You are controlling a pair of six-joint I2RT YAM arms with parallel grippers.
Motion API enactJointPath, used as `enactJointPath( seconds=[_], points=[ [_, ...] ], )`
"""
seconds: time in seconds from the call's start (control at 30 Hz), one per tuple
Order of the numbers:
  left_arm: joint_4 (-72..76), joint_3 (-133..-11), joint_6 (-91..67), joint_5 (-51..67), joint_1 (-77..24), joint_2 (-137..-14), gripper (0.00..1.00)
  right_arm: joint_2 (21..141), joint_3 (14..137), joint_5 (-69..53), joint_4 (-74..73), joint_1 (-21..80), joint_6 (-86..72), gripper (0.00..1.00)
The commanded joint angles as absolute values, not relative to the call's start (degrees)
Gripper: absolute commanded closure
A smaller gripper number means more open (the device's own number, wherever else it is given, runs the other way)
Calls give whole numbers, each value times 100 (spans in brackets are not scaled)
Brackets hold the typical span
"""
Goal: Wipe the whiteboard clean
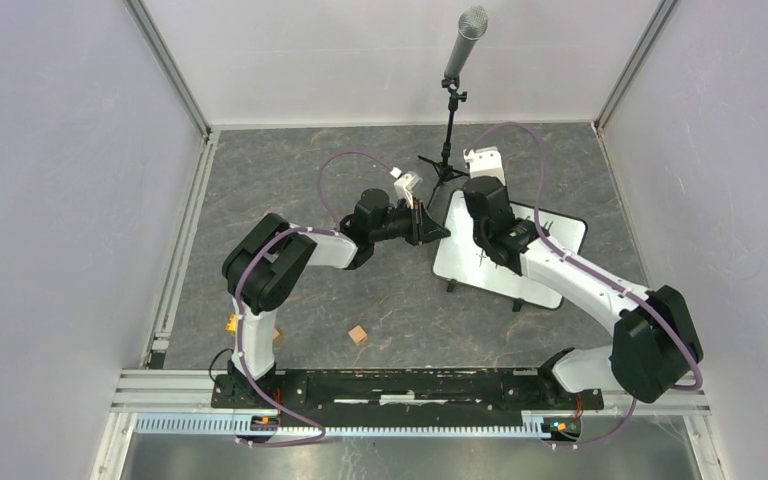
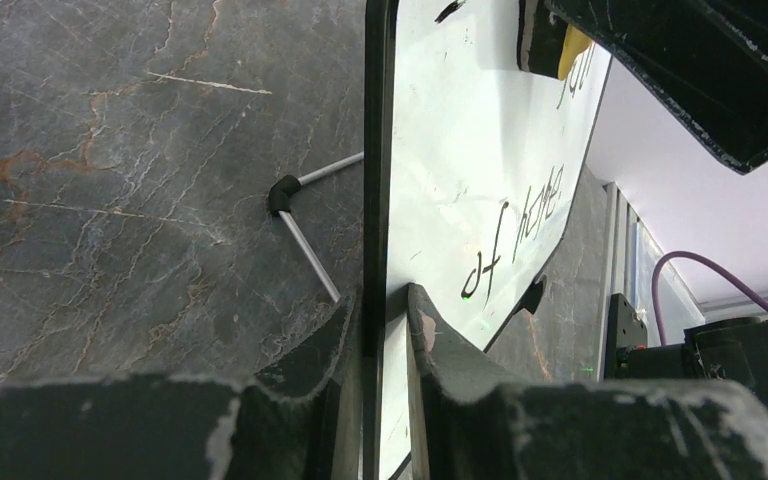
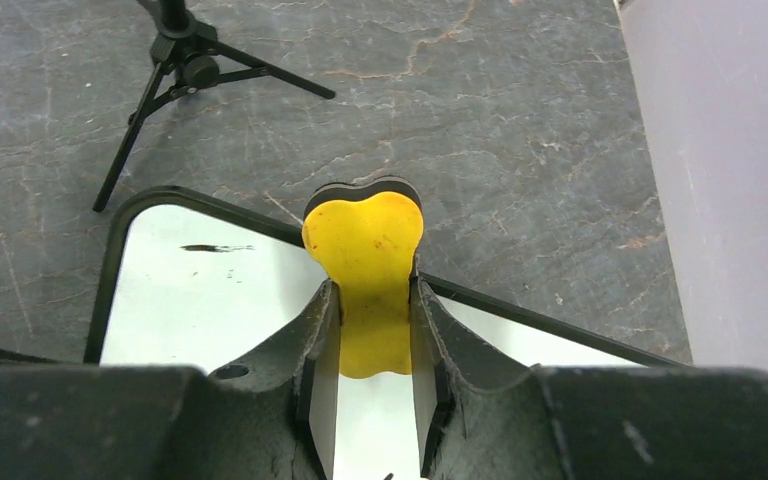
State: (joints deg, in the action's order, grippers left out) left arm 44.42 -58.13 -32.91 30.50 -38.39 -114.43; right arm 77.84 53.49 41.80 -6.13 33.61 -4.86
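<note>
The whiteboard [image 1: 460, 258] is stood on its feet in the far right part of the table [image 1: 310, 290], just beside the microphone stand [image 1: 450, 130]. Its left rim is clamped by the left gripper [image 2: 380, 300], judged a brace against sliding under wiping. A yellow eraser [image 3: 365, 235] is pinched in the right gripper [image 3: 370, 300] at the board's far edge; black handwriting [image 2: 520, 235] is left unwiped
</note>
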Motion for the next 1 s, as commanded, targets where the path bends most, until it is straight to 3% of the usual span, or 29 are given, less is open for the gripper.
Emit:
enactJointPath(
  seconds=[0.0,0.4,0.97],
  points=[
    [4342,-5774,-2919,2753,-3858,-11227,98,7993,5675,3860,-443,3481,-567,79],
    [4333,-5766,-2924,2726,-3858,-11227,98,9182,6792,4112,-168,3999,-682,80],
    [4391,-5678,-2952,2522,-3858,-11160,98,7981,5058,4974,16,3516,-471,80]
  ],
)
